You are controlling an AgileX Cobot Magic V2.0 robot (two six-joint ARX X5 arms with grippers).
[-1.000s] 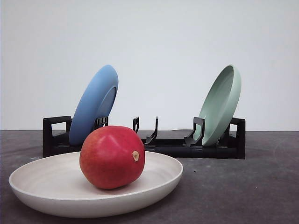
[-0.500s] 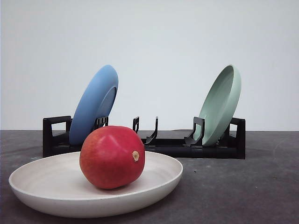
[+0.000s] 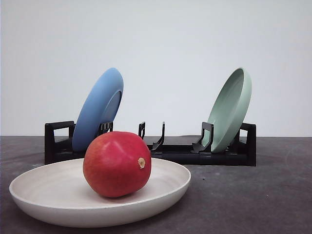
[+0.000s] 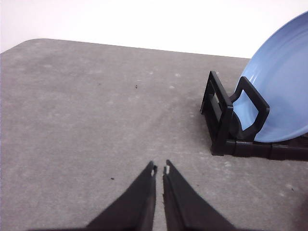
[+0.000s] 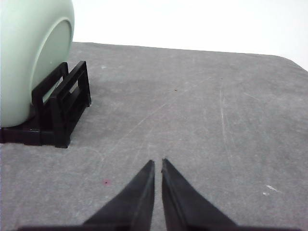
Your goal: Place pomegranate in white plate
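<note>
No text, label, brand, number or sign can be read on anything here.

The surface (image 3: 273, 195) is dark grey and matte, faintly mottled and marked with pale scuffs and fine scratches. Directly on it at the front left sits the white plate (image 3: 48, 187), round and shallow with a raised rim. Behind the plate, a low black rack (image 3: 175, 155) stands on the surface, running side to side across the middle.
</note>
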